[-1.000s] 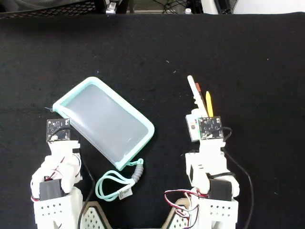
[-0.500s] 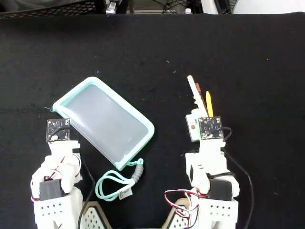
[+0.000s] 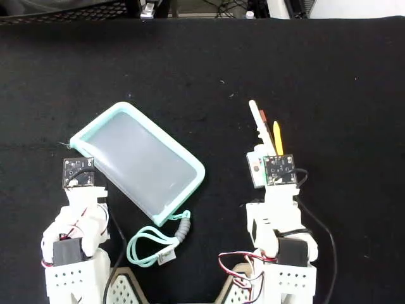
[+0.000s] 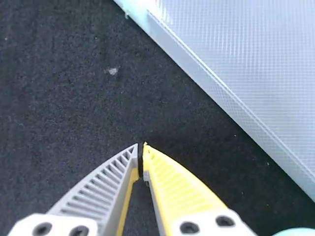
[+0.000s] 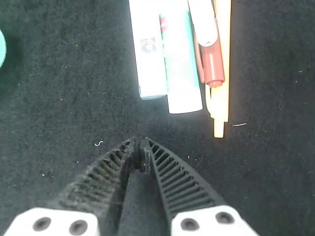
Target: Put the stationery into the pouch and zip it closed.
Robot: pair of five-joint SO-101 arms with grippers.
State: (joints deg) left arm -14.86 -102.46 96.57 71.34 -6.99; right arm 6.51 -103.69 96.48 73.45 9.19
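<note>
A mint-edged translucent pouch [image 3: 138, 161] lies flat and tilted on the black table, its wrist strap [image 3: 155, 244] curled near the front. My left gripper [image 4: 141, 147] is shut and holds nothing, just beside the pouch's long edge [image 4: 231, 98]. Several stationery items lie side by side: a white-and-teal eraser [image 5: 167, 54], a brown pen [image 5: 210, 59] and a yellow pencil [image 5: 221, 73]. In the high view their far ends [image 3: 264, 126] stick out beyond the right arm [image 3: 273, 170]. My right gripper [image 5: 140, 146] is shut and empty, a short way in front of them.
The black cloth [image 3: 202, 69] covers the whole table, with open room at the back and to the right. A cable [image 3: 326, 234] runs along the right arm's base. Both arm bases stand at the front edge.
My left arm is just starting to move; everything else is still.
</note>
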